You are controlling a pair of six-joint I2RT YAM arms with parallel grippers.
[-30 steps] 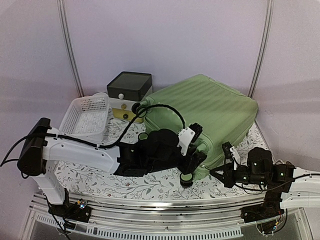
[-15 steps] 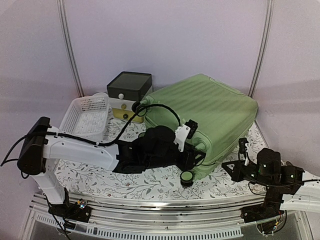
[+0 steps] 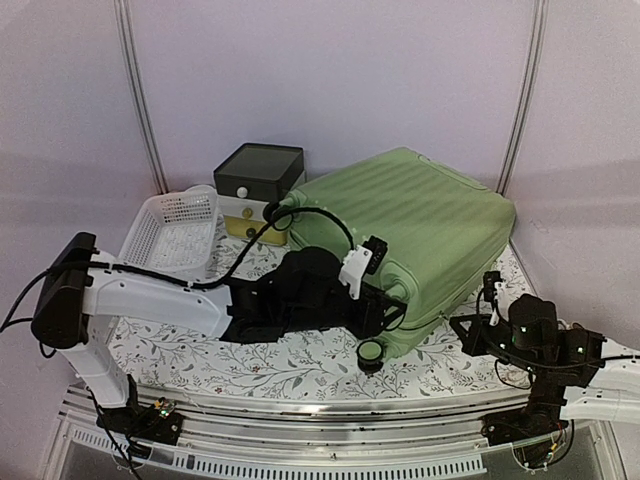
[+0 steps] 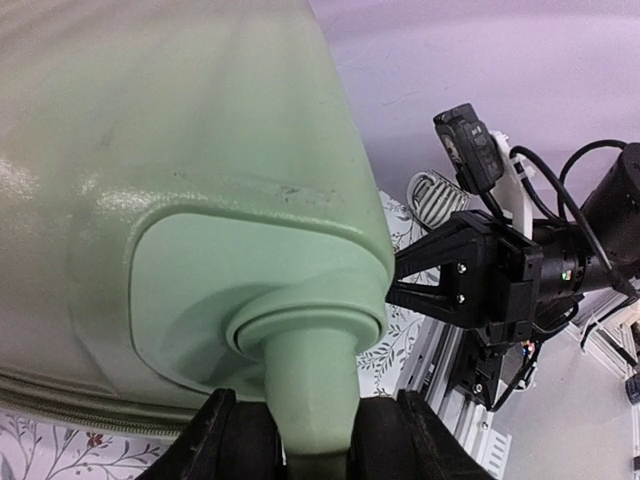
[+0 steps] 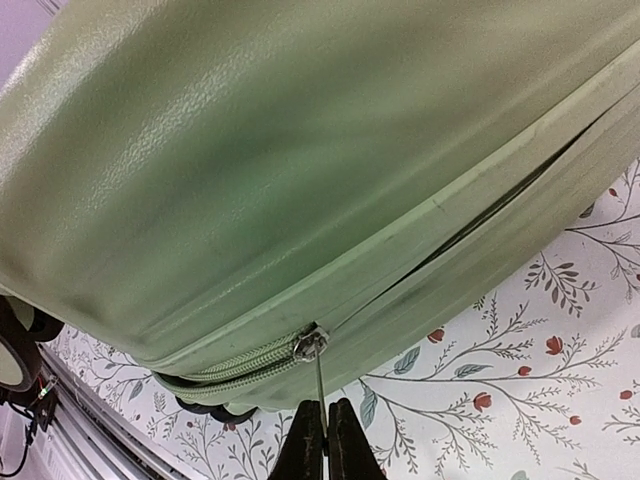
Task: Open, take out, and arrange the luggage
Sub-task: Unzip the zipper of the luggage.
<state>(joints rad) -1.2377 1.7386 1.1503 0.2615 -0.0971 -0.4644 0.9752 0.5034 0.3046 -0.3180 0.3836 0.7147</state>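
1. One large light-green luggage (image 3: 420, 225) lies flat on the floral tablecloth (image 3: 300, 372), ribbed shell up. It fills the right-centre of the table and reaches toward the back-right corner.
2. Its near-left corner faces the arms. A black caster (image 3: 370, 353) with a pale green hub sits on the cloth there.
3. At the far-left corner a second caster (image 3: 272, 213) lies just beside the drawer box (image 3: 258, 180).
4. At the near corner the left gripper (image 4: 318, 445) is partly open, with one finger on each side of the green caster post (image 4: 310, 370). Both fingers press close against the post, so this arm has the suitcase by the post.
5. Low at the near-right edge, the right gripper (image 5: 318, 440) has its fingers fully together, pinching the thin metal zipper pull (image 5: 318, 380).
6. The pull runs straight from the fingertips up to the slider (image 5: 310, 345) on the seam.
7. Left of the slider the zipper teeth are parted. Right of it a narrow dark gap shows between the two shell halves. The lid is down.
8. Back-left, the dark-lidded white-and-yellow box stands next to a white mesh basket (image 3: 172, 232). The basket is well apart from the suitcase.
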